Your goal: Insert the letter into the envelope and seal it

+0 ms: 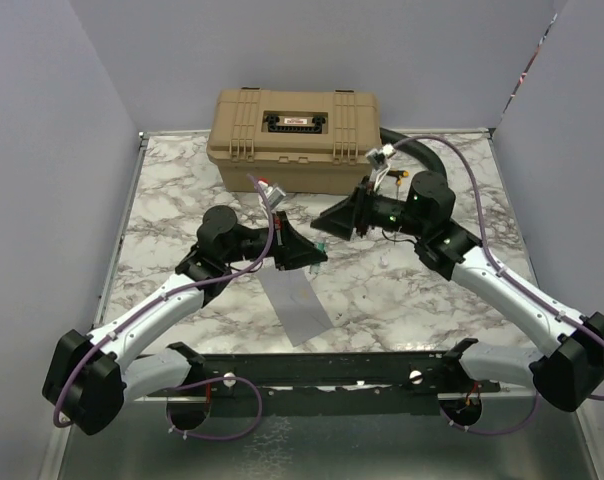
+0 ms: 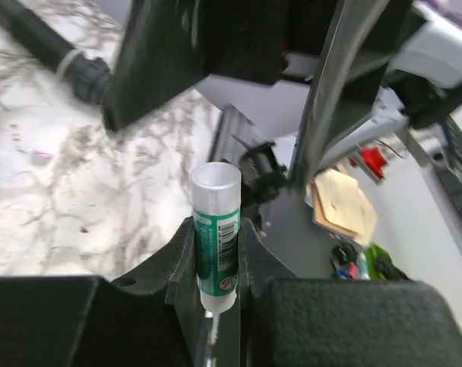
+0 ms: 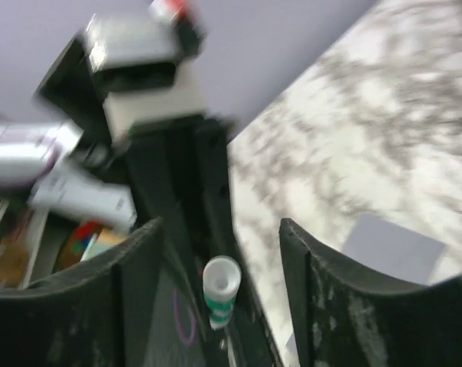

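You got from the left wrist view what the top view barely showed: left gripper (image 2: 216,256) clamped on a green-and-white glue stick (image 2: 216,229), barcode visible, print too small to read. Right gripper (image 3: 219,241) stood wide, clear of the tube. Overhead put the envelope (image 1: 297,300) flat on the marble table (image 1: 412,290), between your arms.

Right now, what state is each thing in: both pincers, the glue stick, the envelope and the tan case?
Left pincer: shut on the glue stick.
Right pincer: open, empty, facing the stick's white end.
Glue stick: held off the table; cap on or off, cannot tell.
Envelope: flat on the marble table, untouched; flap unclear.
Tan case: lid shut, at the back.
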Controlling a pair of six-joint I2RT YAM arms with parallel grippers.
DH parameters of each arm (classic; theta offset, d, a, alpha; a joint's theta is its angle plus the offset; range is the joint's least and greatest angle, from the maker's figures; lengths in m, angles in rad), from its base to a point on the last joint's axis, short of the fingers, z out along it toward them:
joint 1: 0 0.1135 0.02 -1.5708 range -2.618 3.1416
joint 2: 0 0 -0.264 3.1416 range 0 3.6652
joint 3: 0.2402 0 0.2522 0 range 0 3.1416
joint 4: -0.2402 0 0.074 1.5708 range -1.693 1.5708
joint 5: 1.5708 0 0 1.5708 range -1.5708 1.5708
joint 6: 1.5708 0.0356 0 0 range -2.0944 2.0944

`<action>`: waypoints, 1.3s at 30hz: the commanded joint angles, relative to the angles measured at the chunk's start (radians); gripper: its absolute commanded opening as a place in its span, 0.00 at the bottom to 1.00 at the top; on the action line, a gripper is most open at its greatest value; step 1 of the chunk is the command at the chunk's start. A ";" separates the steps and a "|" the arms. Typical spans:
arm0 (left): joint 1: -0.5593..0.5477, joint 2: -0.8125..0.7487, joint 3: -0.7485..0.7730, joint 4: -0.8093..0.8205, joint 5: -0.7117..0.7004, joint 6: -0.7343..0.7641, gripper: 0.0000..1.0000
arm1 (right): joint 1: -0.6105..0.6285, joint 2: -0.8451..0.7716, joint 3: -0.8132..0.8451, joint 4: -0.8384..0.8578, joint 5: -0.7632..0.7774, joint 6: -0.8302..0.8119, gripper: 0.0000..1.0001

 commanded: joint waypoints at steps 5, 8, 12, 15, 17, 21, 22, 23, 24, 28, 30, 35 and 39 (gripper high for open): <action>-0.003 0.016 0.147 -0.320 -0.434 0.233 0.00 | 0.165 0.080 0.213 -0.387 0.788 0.095 0.68; -0.003 0.059 0.192 -0.385 -0.465 0.261 0.00 | 0.223 0.152 0.304 -0.474 0.898 0.083 0.68; -0.004 0.070 0.198 -0.396 -0.480 0.262 0.00 | 0.254 0.184 0.345 -0.532 0.991 0.088 0.52; -0.002 0.067 0.196 -0.396 -0.487 0.256 0.00 | 0.257 0.168 0.326 -0.505 0.992 0.087 0.29; -0.004 0.068 0.194 -0.396 -0.488 0.251 0.00 | 0.257 0.166 0.322 -0.496 0.975 0.082 0.22; -0.003 0.066 0.191 -0.389 -0.490 0.240 0.00 | 0.257 0.178 0.325 -0.502 0.907 0.063 0.29; -0.003 0.065 0.189 -0.387 -0.489 0.236 0.00 | 0.257 0.181 0.322 -0.503 0.894 0.063 0.33; -0.003 0.063 0.189 -0.387 -0.487 0.236 0.00 | 0.257 0.183 0.320 -0.507 0.885 0.063 0.35; -0.001 0.063 0.188 -0.385 -0.487 0.233 0.00 | 0.257 0.185 0.318 -0.512 0.879 0.065 0.37; -0.003 0.059 0.182 -0.383 -0.481 0.230 0.00 | 0.257 0.177 0.298 -0.510 0.875 0.076 0.28; -0.004 0.055 0.178 -0.384 -0.476 0.223 0.00 | 0.257 0.163 0.277 -0.486 0.865 0.080 0.25; -0.003 0.049 0.177 -0.383 -0.448 0.218 0.00 | 0.257 0.147 0.274 -0.471 0.832 0.067 0.10; -0.001 0.036 0.179 -0.383 -0.342 0.234 0.00 | 0.254 0.098 0.230 -0.397 0.737 -0.014 0.01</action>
